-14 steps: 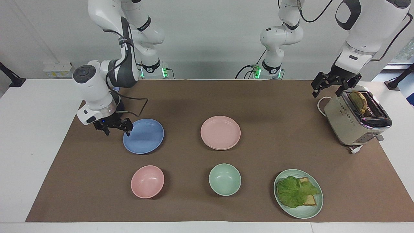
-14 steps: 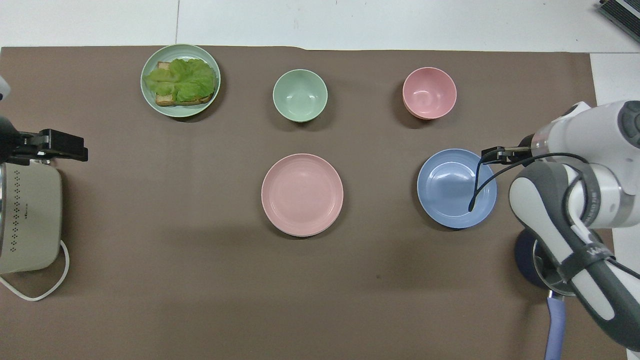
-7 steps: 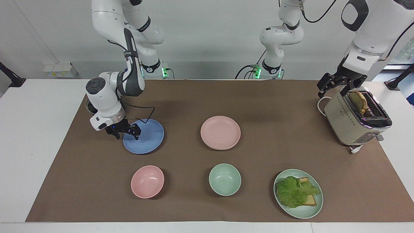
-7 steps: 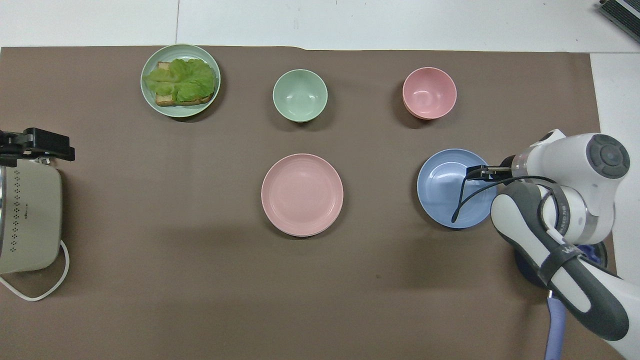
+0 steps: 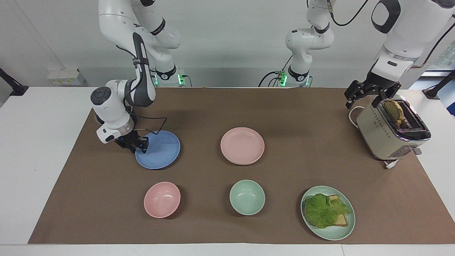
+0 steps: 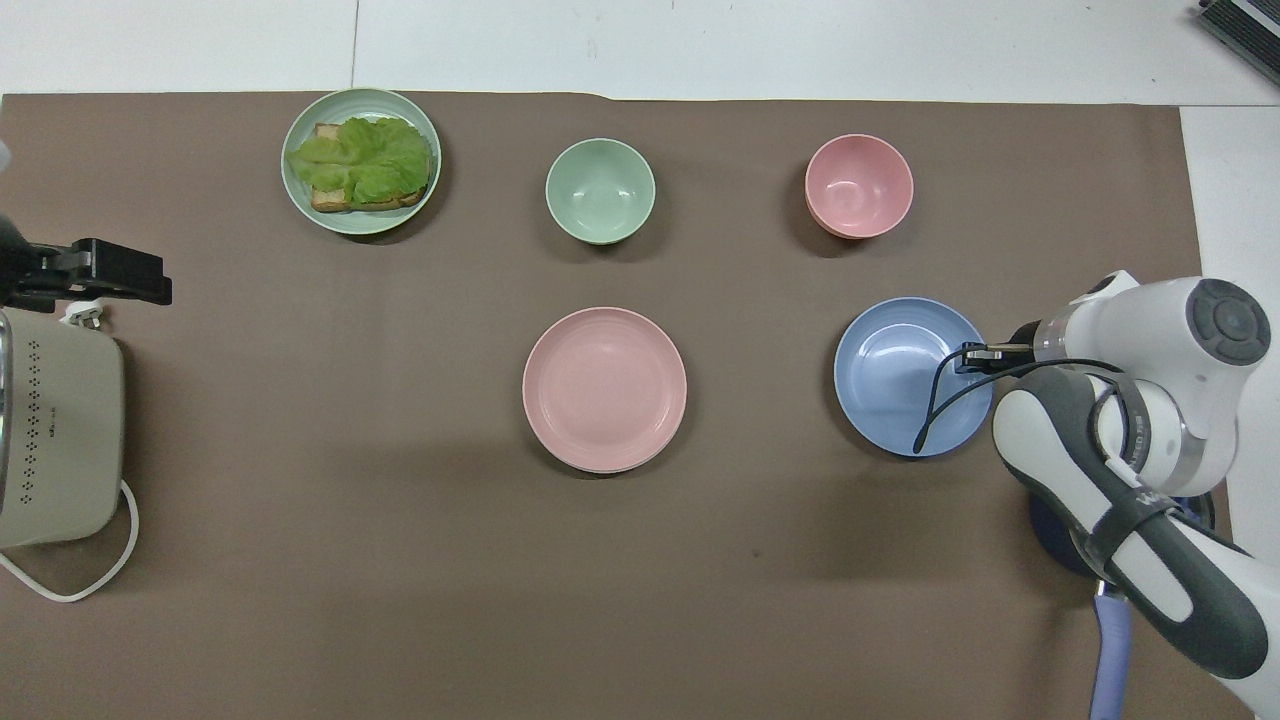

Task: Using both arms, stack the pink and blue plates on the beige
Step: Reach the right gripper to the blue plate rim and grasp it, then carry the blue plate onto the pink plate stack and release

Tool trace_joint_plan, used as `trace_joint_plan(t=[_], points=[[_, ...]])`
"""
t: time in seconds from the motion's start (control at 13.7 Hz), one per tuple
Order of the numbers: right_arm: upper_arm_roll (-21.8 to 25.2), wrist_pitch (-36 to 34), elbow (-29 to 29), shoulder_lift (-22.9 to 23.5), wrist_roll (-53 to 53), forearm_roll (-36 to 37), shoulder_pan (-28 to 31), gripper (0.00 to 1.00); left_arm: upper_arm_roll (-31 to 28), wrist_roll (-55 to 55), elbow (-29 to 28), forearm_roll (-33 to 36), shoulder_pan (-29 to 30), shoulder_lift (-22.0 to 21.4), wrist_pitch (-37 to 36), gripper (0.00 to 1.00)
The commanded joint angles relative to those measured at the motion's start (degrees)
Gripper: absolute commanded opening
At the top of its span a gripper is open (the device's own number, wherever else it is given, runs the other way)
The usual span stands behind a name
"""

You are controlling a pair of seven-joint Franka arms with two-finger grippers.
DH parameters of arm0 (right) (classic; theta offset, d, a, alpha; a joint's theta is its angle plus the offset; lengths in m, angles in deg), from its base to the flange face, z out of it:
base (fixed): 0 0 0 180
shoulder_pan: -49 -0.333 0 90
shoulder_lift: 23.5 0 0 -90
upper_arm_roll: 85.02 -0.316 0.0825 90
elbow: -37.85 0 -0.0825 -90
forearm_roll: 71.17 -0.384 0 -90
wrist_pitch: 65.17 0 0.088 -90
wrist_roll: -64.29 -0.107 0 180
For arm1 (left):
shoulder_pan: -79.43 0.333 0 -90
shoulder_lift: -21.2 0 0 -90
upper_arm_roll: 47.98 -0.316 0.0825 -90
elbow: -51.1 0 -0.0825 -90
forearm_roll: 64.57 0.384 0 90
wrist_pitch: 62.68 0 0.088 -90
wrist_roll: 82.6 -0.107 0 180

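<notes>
The blue plate (image 5: 160, 151) (image 6: 900, 385) lies flat on the brown mat toward the right arm's end. My right gripper (image 5: 138, 145) (image 6: 975, 356) is low at that plate's rim, with its fingers half open and closing around the edge. The pink plate (image 5: 242, 145) (image 6: 604, 389) sits at the middle of the mat with nothing touching it. No beige plate shows by itself in either view. My left gripper (image 5: 368, 96) hangs open and empty in the air over the toaster's end farther from the robots.
A cream toaster (image 5: 385, 137) holding toast stands at the left arm's end. Along the mat's edge farthest from the robots are a pink bowl (image 5: 162, 199), a mint bowl (image 5: 247, 197) and a mint plate (image 5: 334, 233) with lettuce on bread. A dark pan with a lilac handle (image 6: 1108, 640) lies under the right arm.
My right gripper came down onto the blue plate's rim and its fingers began closing around the edge. The left gripper shifted only slightly above the toaster. The plates have not moved.
</notes>
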Motion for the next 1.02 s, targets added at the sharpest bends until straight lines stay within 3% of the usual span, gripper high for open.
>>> trace_joint_plan(t=[0.0,0.29,0.51,0.66,0.95], points=[[-0.37,0.36,0.73,-1.12,1.97,-1.55,0.96,0.00,-0.87,-0.31,1.32,0.76,-1.05,0.19,-0.92,1.00],[-0.37,-1.39,-0.76,-2.26,1.18,-1.64,0.61,0.00,-2.10,-0.31,0.88,0.76,-1.93,-0.95,-1.09,1.00],[-0.89,-8.40,-3.30,-5.59,-0.14,-1.73,-0.79,0.00,-2.28,-0.31,0.88,0.76,-1.67,-2.19,-1.18,1.00],[-1.42,-11.58,-6.54,-6.04,-4.25,-1.73,-3.77,0.00,-2.28,-0.31,0.88,0.76,-1.32,-2.10,-1.18,1.00],[-1.69,-11.07,-8.32,-5.51,-17.26,-1.81,-13.34,0.00,-2.19,-0.31,0.88,0.76,-0.97,-2.10,-1.18,1.00]])
